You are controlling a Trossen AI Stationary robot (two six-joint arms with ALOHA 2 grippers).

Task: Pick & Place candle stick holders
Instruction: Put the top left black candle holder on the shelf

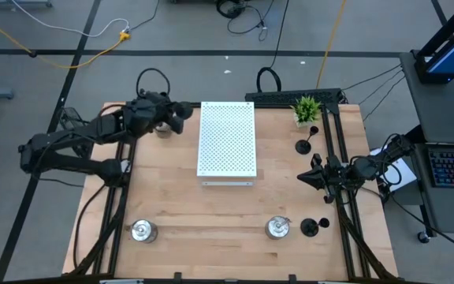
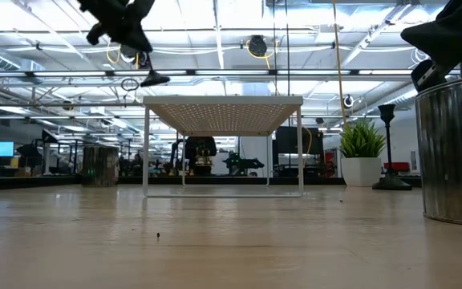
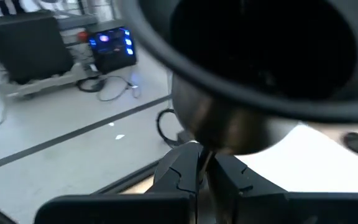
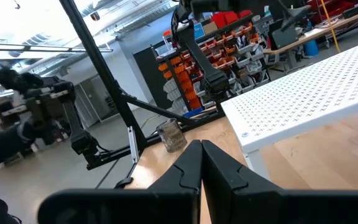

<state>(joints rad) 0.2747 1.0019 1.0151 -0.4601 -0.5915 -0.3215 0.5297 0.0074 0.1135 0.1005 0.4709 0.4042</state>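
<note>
Over the far left corner of the tabletop [image 1: 172, 205], the left arm [image 1: 77, 142] is raised, left jaws together on the thin stem of a black candle holder [image 3: 260, 50]. Wrist view: stem runs straight out between the fingers, round base forward and filling the picture. Low view: the same holder [image 2: 152, 79] hangs tilted in the air, base lowest, higher than the top of the white board [image 2: 223, 104] and off its left edge. High view puts the jaws just beside the board's [image 1: 227, 140] far left corner, with a glass holder [image 1: 162, 126] standing on the wood below them. Judgement: the set-down turns on this gap. The board lies to the robot's right of the held piece, and the stem must come upright before the base can sit flat. The left arm is the nearer one; the right arm [image 1: 353, 170] waits at the right edge, right jaws together and empty, between two standing black holders [image 1: 306, 144] [image 1: 309, 227]. Two silver holders [image 1: 142, 230] [image 1: 277, 228] stand along the near edge. A potted plant [image 1: 307, 109] sits at the far right.
</note>
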